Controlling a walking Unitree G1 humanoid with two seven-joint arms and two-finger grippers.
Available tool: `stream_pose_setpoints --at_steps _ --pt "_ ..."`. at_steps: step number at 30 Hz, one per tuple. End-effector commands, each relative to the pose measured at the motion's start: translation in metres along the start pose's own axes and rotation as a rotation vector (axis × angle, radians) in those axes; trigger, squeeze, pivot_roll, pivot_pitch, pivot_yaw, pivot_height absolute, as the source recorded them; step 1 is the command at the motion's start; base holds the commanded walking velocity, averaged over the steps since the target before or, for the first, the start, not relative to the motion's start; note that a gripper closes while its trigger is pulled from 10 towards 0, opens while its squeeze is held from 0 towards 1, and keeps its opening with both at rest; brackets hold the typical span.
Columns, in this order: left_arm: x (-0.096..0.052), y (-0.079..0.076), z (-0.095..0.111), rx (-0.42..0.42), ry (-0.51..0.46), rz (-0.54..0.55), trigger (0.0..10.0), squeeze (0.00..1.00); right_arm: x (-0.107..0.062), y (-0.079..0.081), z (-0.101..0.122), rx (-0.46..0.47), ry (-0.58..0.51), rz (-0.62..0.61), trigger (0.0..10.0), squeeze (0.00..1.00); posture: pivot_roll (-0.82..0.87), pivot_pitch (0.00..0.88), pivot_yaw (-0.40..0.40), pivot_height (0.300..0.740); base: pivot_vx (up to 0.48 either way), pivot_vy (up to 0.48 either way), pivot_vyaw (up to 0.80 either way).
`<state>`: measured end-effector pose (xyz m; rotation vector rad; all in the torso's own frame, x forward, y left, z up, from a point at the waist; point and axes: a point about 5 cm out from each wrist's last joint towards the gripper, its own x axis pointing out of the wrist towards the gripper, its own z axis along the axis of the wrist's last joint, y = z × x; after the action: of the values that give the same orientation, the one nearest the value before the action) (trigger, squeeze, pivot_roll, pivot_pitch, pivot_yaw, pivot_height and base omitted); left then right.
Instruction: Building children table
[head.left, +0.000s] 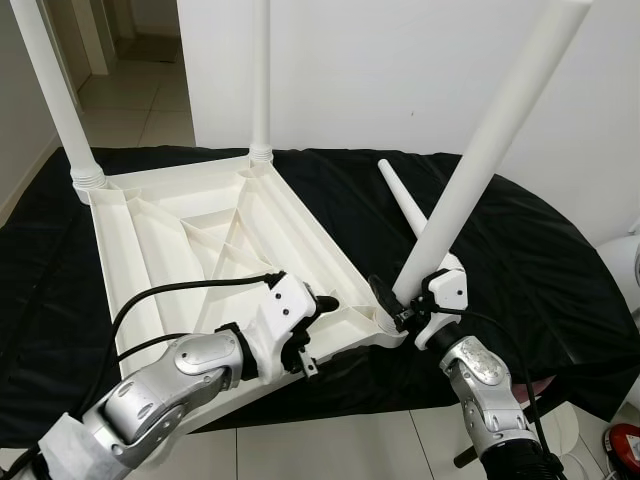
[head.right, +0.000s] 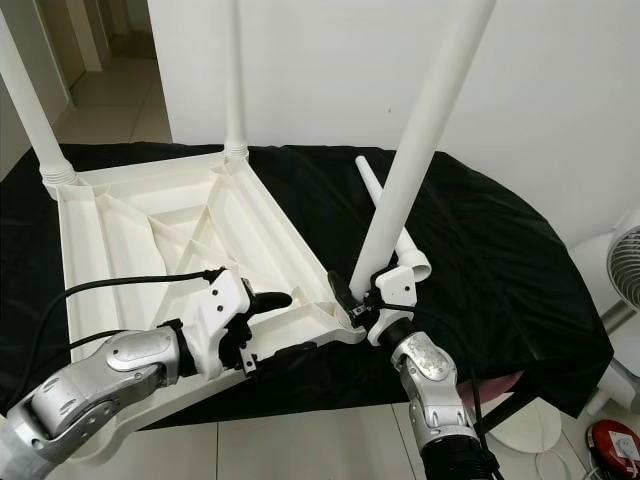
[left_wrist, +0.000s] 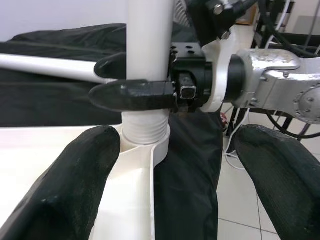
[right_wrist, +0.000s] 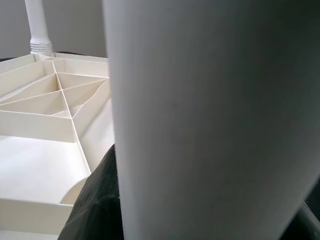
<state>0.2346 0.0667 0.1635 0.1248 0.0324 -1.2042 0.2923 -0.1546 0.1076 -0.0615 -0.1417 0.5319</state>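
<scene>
The white plastic table top (head.left: 200, 230) lies upside down on a black cloth. Two white legs (head.left: 55, 100) (head.left: 260, 80) stand in its far corners. My right gripper (head.left: 395, 300) is shut on the lower end of a third leg (head.left: 480, 150), which tilts to the right with its threaded foot sitting in the near right corner socket (left_wrist: 145, 135). Its black fingers (left_wrist: 130, 95) clamp the leg just above the thread. My left gripper (head.left: 315, 335) is open at the table's near rim, just left of that corner, fingers straddling the edge. A fourth leg (head.left: 400, 195) lies loose on the cloth behind.
The black cloth (head.left: 520, 250) covers a low surface and ends at a pale tiled floor (head.left: 330, 440) in front of me. A white fan (head.right: 625, 270) and a red object (head.right: 615, 440) stand at the right. A white wall is behind, a doorway at the far left.
</scene>
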Motion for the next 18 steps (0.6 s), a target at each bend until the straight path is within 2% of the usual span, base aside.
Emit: stream_pose_setpoints --at_steps 1,5,9,18 --pt "-0.002 0.0 -0.002 0.006 0.013 -0.079 10.0 0.0 -0.015 0.0 -0.028 0.045 0.144 -0.003 10.0 0.0 -0.01 0.0 -0.06 0.74 0.0 0.0 0.0" --pt "-0.003 0.0 -0.001 0.006 0.012 -0.077 10.0 0.0 -0.015 0.0 -0.029 0.05 0.148 -0.006 10.0 0.0 -0.01 0.0 -0.06 0.74 0.0 0.0 0.0" --pt "-0.003 0.001 0.0 0.009 0.01 -0.072 10.0 0.0 -0.015 -0.004 -0.039 0.119 0.209 -0.053 10.0 0.0 -0.01 0.0 -0.06 0.74 0.0 0.0 0.0" --pt "-0.004 0.002 0.001 0.016 0.006 -0.064 10.0 0.0 -0.012 -0.007 -0.044 0.17 0.266 -0.098 10.0 0.0 -0.01 0.0 -0.064 0.74 0.0 0.0 0.0"
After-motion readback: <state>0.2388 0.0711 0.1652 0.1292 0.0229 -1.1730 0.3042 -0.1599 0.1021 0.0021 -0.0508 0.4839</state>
